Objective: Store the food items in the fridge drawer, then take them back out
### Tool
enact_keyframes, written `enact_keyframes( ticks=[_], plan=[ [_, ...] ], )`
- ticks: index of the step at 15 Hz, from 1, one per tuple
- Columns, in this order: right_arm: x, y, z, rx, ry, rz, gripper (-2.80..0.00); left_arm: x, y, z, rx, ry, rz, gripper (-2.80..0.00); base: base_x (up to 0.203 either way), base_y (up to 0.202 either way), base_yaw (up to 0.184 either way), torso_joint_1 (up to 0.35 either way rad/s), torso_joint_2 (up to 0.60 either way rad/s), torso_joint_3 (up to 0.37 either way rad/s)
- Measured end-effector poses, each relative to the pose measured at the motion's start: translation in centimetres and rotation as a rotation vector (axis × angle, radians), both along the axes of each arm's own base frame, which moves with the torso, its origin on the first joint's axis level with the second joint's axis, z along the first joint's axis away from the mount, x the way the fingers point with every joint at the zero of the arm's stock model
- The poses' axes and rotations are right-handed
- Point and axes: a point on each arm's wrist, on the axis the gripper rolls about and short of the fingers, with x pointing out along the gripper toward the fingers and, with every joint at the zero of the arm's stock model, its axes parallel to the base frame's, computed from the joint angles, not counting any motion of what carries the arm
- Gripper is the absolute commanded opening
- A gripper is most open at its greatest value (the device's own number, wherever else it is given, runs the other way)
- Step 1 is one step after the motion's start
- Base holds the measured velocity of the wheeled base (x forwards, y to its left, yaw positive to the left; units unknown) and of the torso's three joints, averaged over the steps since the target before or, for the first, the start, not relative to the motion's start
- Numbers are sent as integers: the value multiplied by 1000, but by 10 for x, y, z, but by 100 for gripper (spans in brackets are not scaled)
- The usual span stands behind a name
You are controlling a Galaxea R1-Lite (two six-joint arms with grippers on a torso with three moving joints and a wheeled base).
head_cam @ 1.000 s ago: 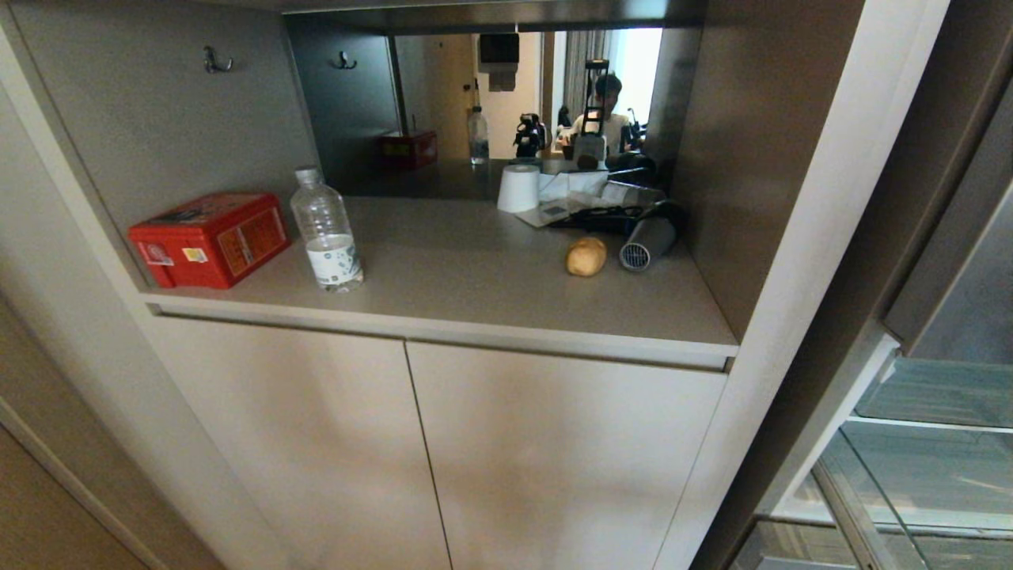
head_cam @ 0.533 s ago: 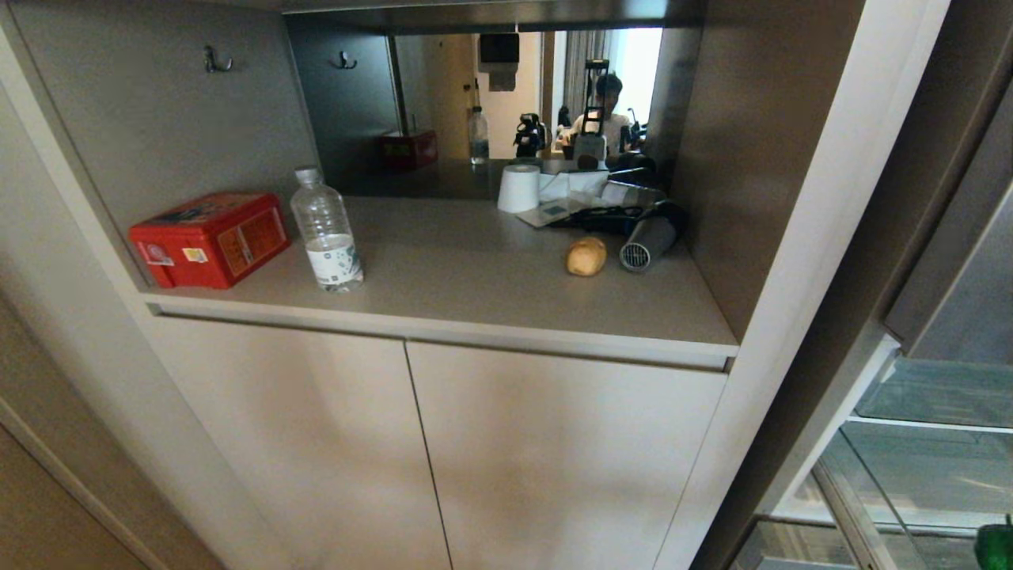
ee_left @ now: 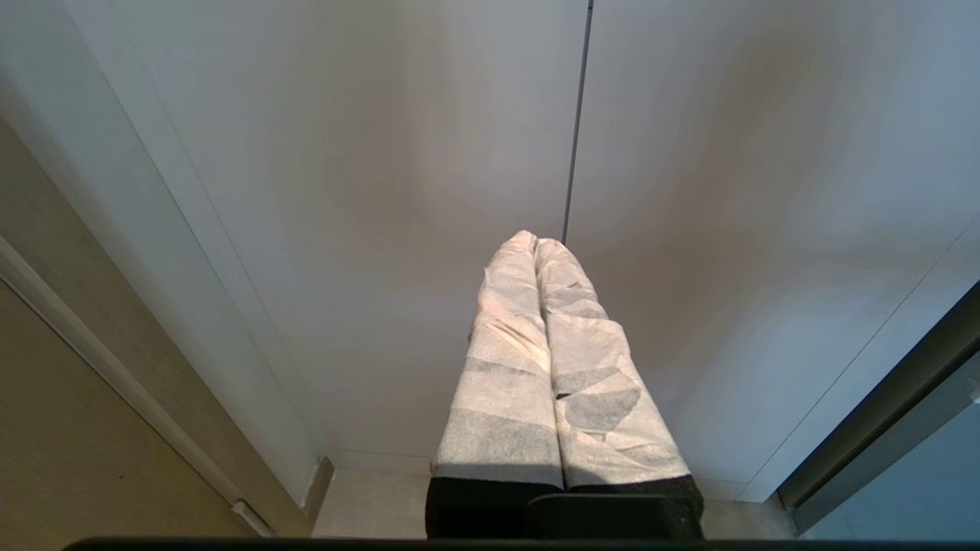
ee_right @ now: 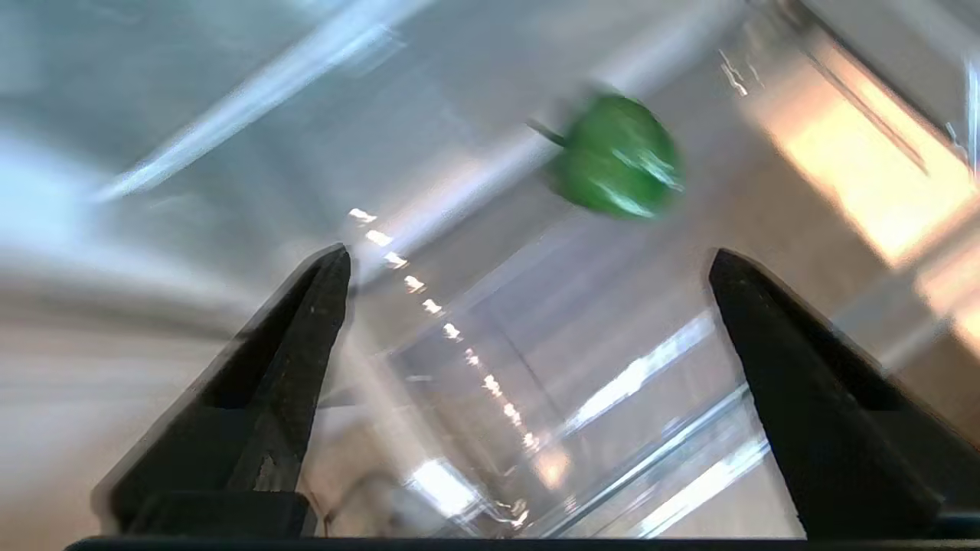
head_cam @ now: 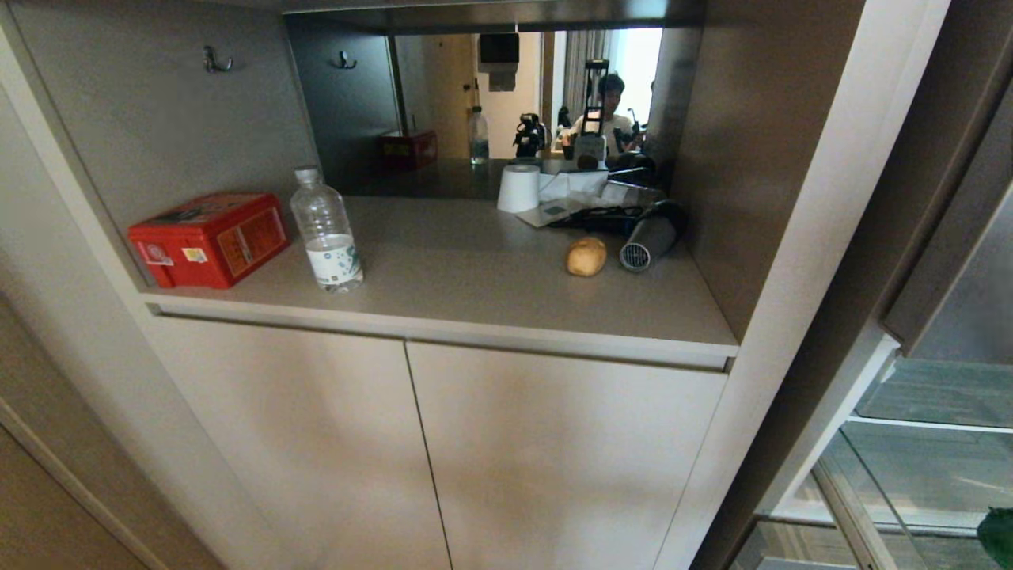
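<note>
The tan potato [head_cam: 586,256] lies on the cabinet shelf [head_cam: 475,293], beside the hair dryer. The green bell pepper [ee_right: 616,157] lies free inside the fridge drawer [ee_right: 475,344], among clear glass panels. My right gripper [ee_right: 528,254] hangs over the drawer, open, with nothing between its black fingers; the pepper is ahead of the tips and apart from them. In the head view only an edge of the pepper [head_cam: 999,534] shows at the lower right, in the drawer [head_cam: 934,475]. My left gripper [ee_left: 534,241], wrapped in white, is shut and parked before the cabinet doors.
On the shelf stand a red box [head_cam: 210,237], a water bottle [head_cam: 326,231], a white paper roll [head_cam: 518,188] and a grey-black hair dryer [head_cam: 649,237]. A mirror behind them reflects a person. Two closed cabinet doors [head_cam: 411,443] are below; the fridge frame [head_cam: 831,317] rises on the right.
The green pepper came into the head view's lower right corner half a second ago and still shows there, darker. The shelf items have not moved.
</note>
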Motion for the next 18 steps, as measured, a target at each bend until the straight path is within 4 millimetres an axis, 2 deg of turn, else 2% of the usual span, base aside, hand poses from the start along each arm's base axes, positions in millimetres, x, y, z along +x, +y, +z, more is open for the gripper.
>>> enact_keyframes(
  ticks=[3, 6, 10, 14, 18],
  plan=[
    [-17, 30, 13, -47, -117, 209, -280, 0, 0, 0, 0, 0, 0, -280, 0, 0, 0, 0, 0, 0],
    [-18, 51, 19, -13, -231, 501, -280, 0, 0, 0, 0, 0, 0, -280, 0, 0, 0, 0, 0, 0],
    [-6, 79, 19, 10, -258, 871, -280, 0, 0, 0, 0, 0, 1, -280, 0, 0, 0, 0, 0, 0],
    [12, 104, 17, 27, -211, 1099, -280, 0, 0, 0, 0, 0, 0, -280, 0, 0, 0, 0, 0, 0],
    [27, 144, 15, -4, -132, 1282, -280, 0, 0, 0, 0, 0, 0, -280, 0, 0, 0, 0, 0, 0]
  ],
)
